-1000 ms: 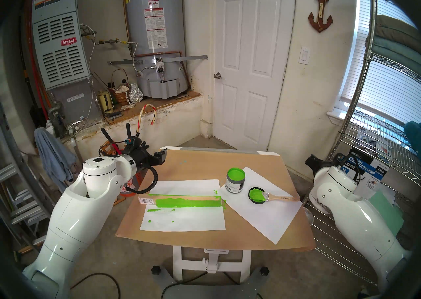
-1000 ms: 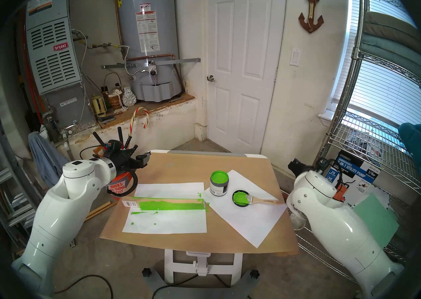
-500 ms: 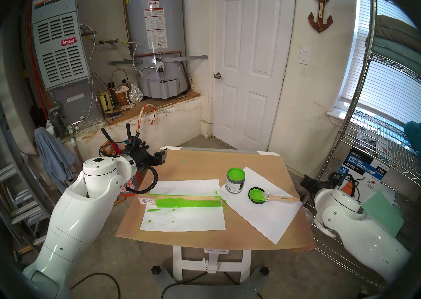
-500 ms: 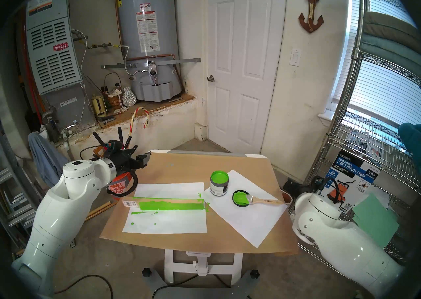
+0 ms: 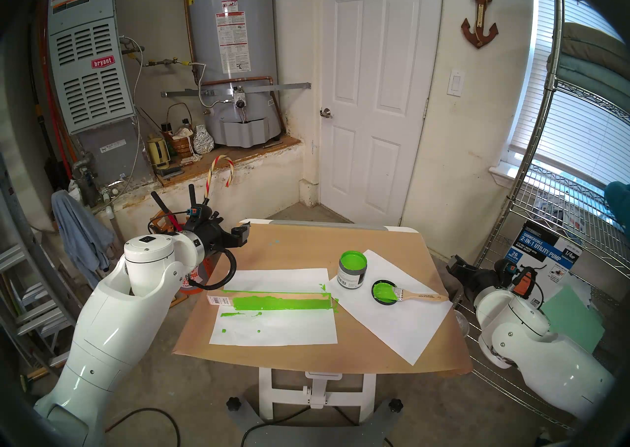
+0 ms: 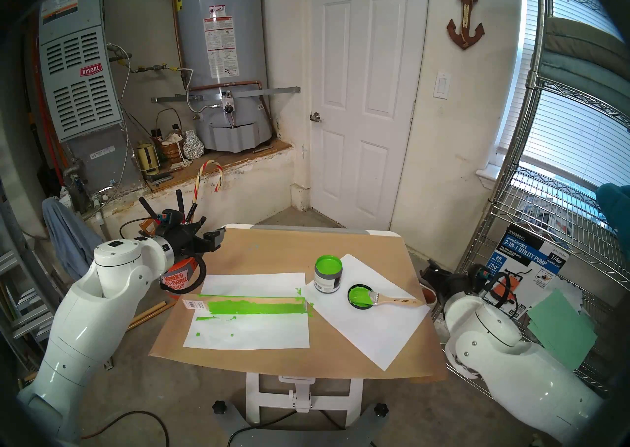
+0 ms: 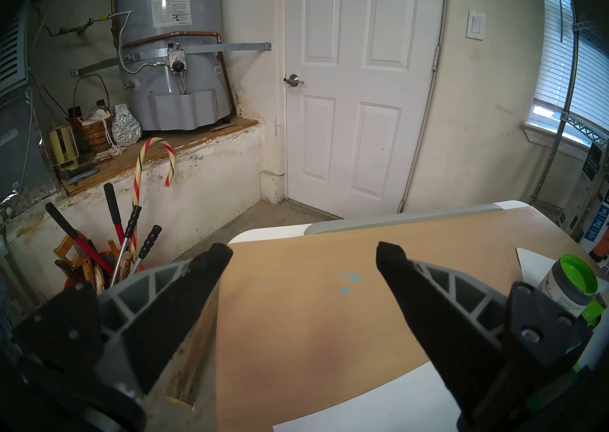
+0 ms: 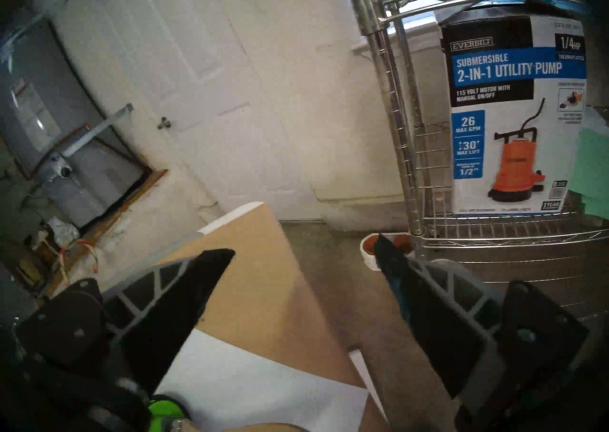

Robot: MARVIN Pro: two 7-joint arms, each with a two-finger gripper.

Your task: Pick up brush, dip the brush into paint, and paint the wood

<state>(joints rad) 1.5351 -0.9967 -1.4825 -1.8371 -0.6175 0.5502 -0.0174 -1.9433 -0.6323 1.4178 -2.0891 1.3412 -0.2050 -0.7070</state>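
The brush lies on the right paper sheet, its green bristles resting on the black jar lid, handle pointing right. The open paint jar of green paint stands just left of the lid; it also shows in the left wrist view. The wood strip, mostly green with a barcode sticker at its left end, lies across the table's middle. My left gripper is open and empty at the far left corner. My right gripper is open and empty, off the right edge, near the brush handle's end.
Brown paper covers the table. Two white paper sheets lie on it, the left one smeared green. A wire shelf with a pump box stands close by my right arm. A bucket of tools stands left.
My right arm has dropped lower and swung, bringing its gripper down beside the table's right edge. The left arm, brush, jar and wood have not moved.
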